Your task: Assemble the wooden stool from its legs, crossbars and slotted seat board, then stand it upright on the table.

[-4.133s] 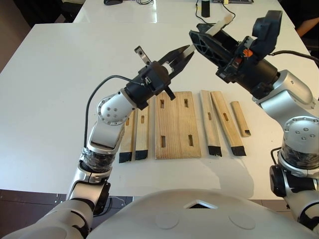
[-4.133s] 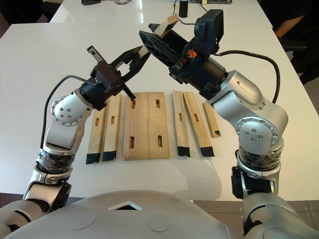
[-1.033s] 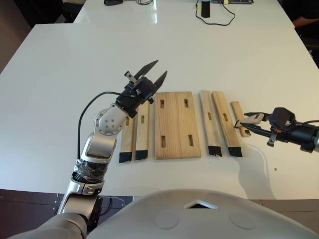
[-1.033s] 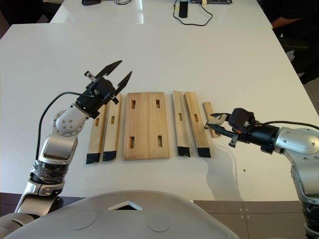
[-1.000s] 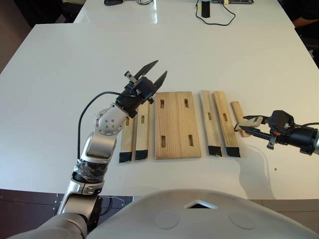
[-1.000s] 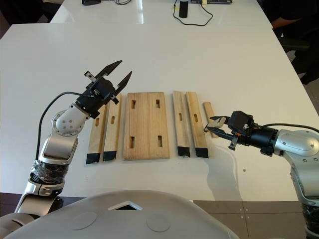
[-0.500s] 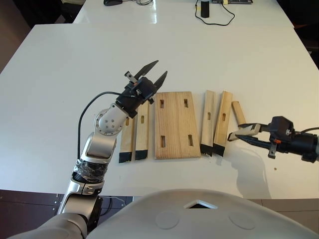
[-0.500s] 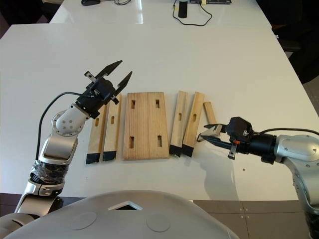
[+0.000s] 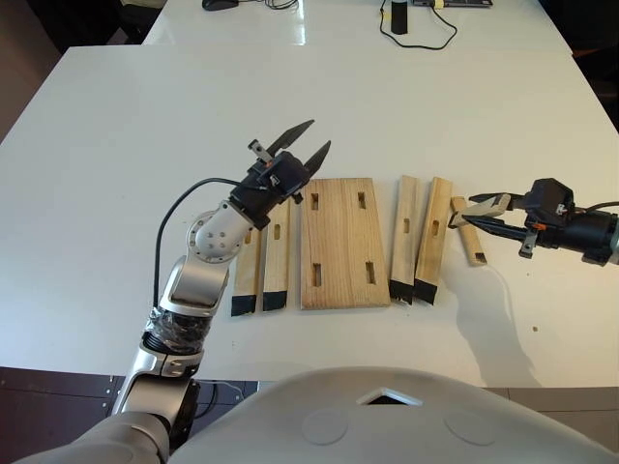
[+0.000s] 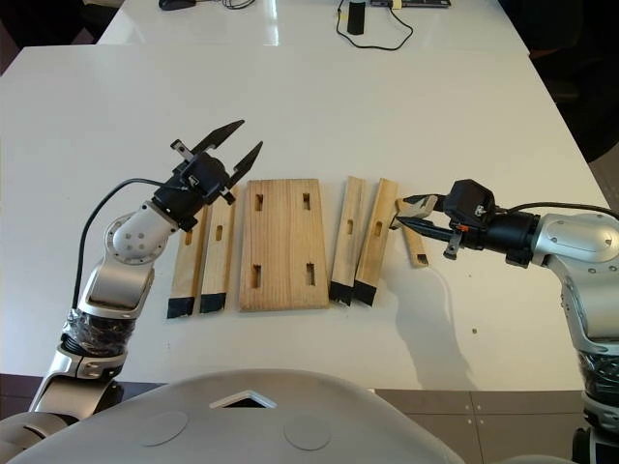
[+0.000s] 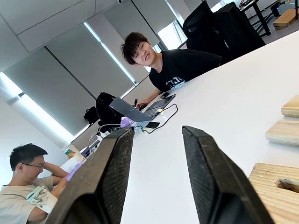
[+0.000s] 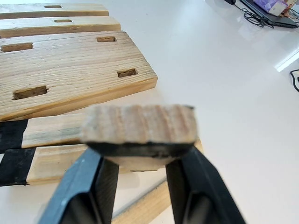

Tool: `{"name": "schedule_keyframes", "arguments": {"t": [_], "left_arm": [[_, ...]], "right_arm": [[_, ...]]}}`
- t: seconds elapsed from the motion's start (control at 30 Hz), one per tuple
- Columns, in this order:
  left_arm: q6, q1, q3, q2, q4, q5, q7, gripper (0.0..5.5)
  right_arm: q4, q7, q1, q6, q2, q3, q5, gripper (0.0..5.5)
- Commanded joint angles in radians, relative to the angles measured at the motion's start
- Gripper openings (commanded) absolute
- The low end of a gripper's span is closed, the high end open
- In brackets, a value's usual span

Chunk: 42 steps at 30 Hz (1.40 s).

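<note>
The slotted seat board (image 9: 337, 242) lies flat mid-table. Two black-tipped legs (image 9: 261, 256) lie side by side to its left. Two more legs (image 9: 418, 237) lie to its right, slanted toward the board. A short crossbar (image 9: 468, 232) rests on the table further right. My left gripper (image 9: 302, 147) hovers open over the far ends of the left legs, nothing between its fingers (image 11: 112, 177). My right gripper (image 9: 481, 208) hovers over the far end of the loose crossbar, shut on a small wooden crossbar (image 12: 140, 123).
The white table (image 9: 145, 126) has broad bare areas on the far side and at the left. A black object with a cable (image 9: 397, 17) and a dark mouse (image 9: 221, 4) lie at the far edge.
The right gripper swept in low, pushed the two right legs into a slant toward the board, then drew back to the crossbar's far end. The left gripper shifted slightly right.
</note>
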Motion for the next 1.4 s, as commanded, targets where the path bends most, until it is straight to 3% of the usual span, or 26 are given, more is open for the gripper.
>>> {"name": "schedule_keyframes", "arguments": {"t": [0.03,0.53,0.77,1.1,1.4], "left_arm": [[0.010,-0.015,-0.006,0.009,-0.004,-0.003,-0.021,1.88],[0.010,-0.031,-0.013,0.011,0.001,-0.014,-0.056,1.88],[0.010,-0.030,-0.022,0.004,0.002,-0.010,-0.060,1.88],[0.014,-0.024,-0.039,-0.004,-0.001,0.000,-0.055,1.88],[0.011,-0.028,-0.049,-0.003,0.005,-0.004,-0.064,1.88]], "right_arm": [[0.007,0.011,-0.026,-0.013,0.010,0.041,-0.010,1.30],[0.065,0.002,-0.035,-0.041,0.038,0.110,-0.046,1.30],[0.151,0.078,-0.076,-0.049,0.015,0.183,-0.058,1.30],[0.153,0.248,-0.193,0.086,-0.092,0.240,0.007,1.30],[0.208,0.228,-0.143,0.038,-0.053,0.330,-0.057,1.30]]}}
